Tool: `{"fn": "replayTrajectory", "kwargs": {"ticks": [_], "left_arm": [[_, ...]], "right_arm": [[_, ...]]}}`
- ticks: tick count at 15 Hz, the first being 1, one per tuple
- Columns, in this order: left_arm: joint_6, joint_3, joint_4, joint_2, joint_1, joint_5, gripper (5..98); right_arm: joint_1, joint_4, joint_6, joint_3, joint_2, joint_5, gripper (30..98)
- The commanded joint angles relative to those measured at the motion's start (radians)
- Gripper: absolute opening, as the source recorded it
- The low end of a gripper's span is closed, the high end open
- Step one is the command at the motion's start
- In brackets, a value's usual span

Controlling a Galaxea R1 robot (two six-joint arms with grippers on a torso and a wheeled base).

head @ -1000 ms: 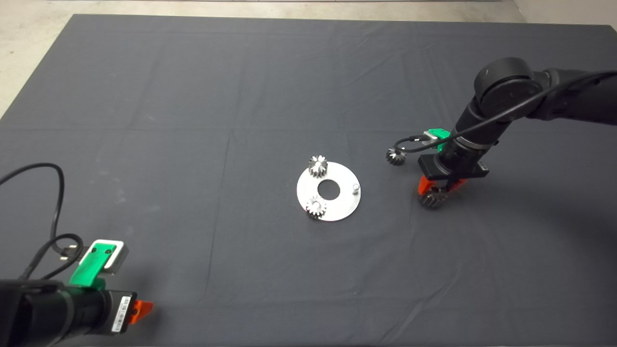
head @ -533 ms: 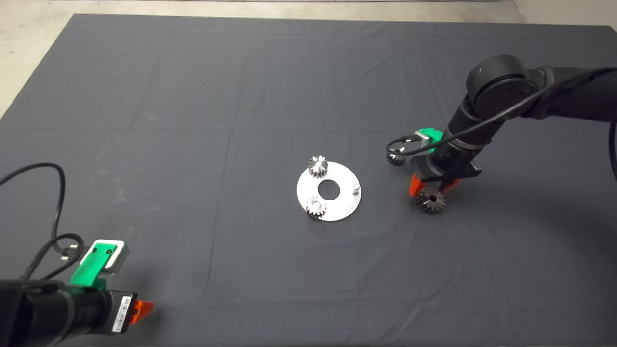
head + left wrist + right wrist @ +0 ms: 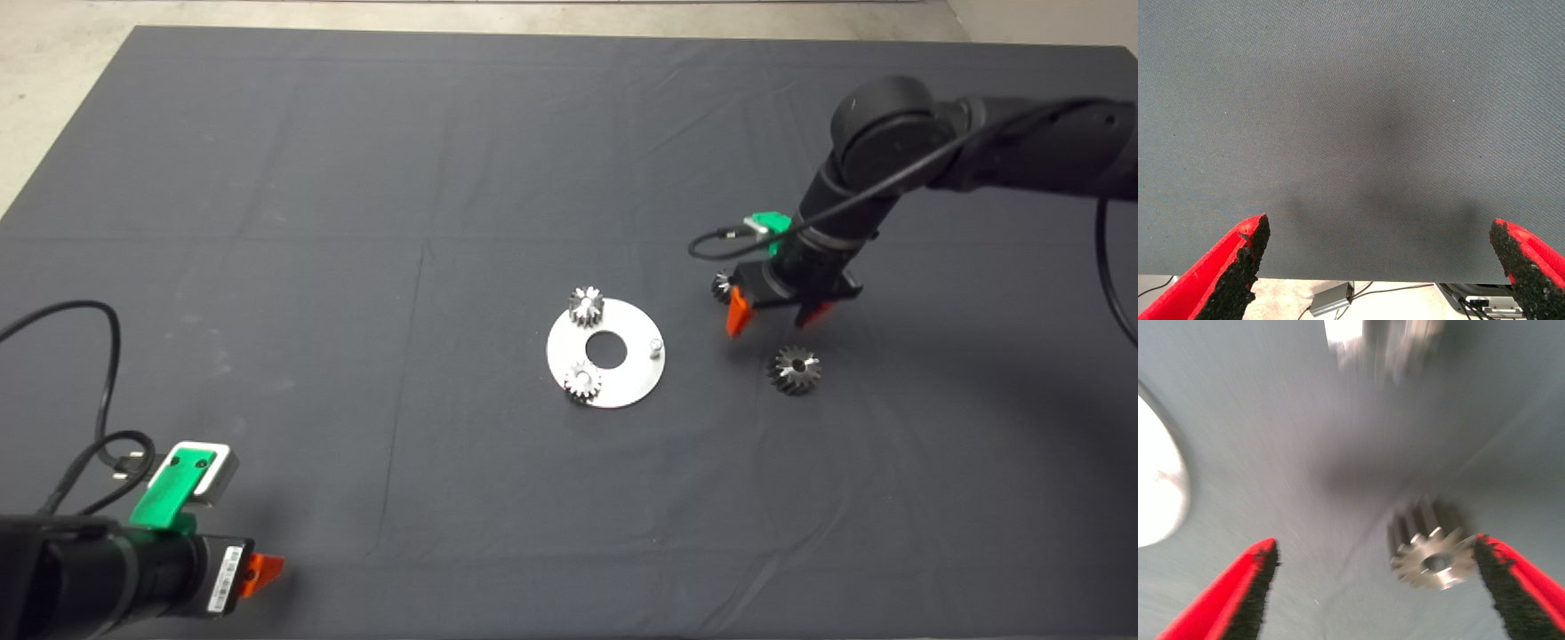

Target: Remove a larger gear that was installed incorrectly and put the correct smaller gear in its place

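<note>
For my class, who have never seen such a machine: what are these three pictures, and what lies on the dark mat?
A two-armed robot works at a table. One picture looks down from above; the other two come from cameras on each wrist. The right pincer, open and holding nothing, hovers by the smaller gear, which its wrist camera shows at the top edge. The larger gear lies on the mat nearby. A metal disc carries two pale gears and a bare pin. The left pincer waits open at the lower left edge.

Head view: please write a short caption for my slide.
Open right gripper above the smaller gear; larger gear lies free on the mat.
</note>
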Motion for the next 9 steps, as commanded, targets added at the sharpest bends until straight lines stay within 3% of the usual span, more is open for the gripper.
{"fn": "replayTrajectory", "kwargs": {"ticks": [1, 3, 9], "left_arm": [[-0.004, 0.001, 0.012, -0.007, 0.002, 0.010, 84.0], [-0.004, 0.002, 0.012, -0.008, 0.002, 0.010, 84.0], [-0.004, 0.001, 0.012, -0.008, 0.002, 0.010, 84.0]], "right_arm": [[0.143, -0.025, -0.026, -0.088, 0.084, -0.104, 78.1], [0.141, -0.027, -0.040, -0.121, 0.104, -0.102, 78.1], [0.101, -0.051, -0.079, -0.235, 0.106, -0.105, 87.8]]}}
